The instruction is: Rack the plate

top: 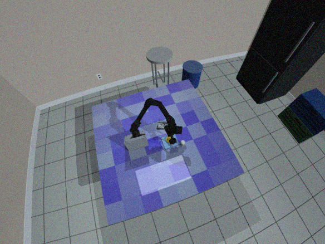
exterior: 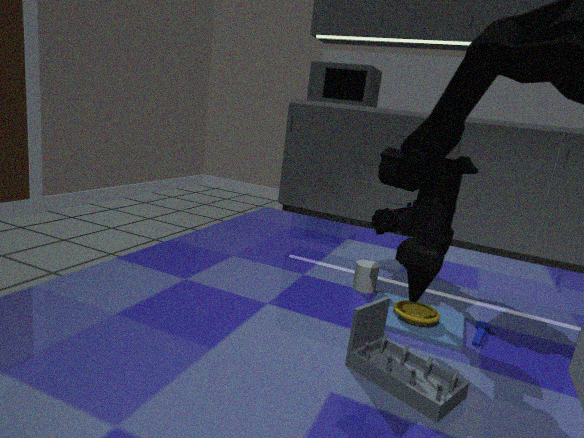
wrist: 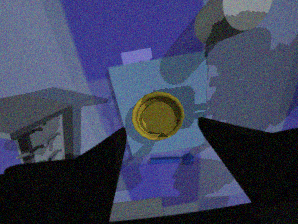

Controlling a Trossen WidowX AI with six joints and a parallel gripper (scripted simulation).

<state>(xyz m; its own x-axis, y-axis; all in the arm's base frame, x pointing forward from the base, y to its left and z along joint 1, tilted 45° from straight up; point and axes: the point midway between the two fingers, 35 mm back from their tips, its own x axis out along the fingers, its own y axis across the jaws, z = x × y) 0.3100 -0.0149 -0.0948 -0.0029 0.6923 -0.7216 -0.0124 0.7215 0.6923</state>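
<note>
A blue-and-violet checkered mat (top: 117, 178) lies on the grey tiled floor (top: 278, 200). Against the beige wall (top: 83, 33) stand a round grey metal stool (top: 159, 55) and a blue cylindrical bin (top: 192, 73); a tall black cabinet (top: 281, 47) stands near.

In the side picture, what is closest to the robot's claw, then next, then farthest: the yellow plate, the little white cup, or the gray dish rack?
1. Yellow plate: right under the open claw, lying flat on the light blue mat.
2. White cup: a little to the left of the claw, standing on the floor.
3. Gray dish rack: farthest, in front of the plate and nearer the camera.
</note>
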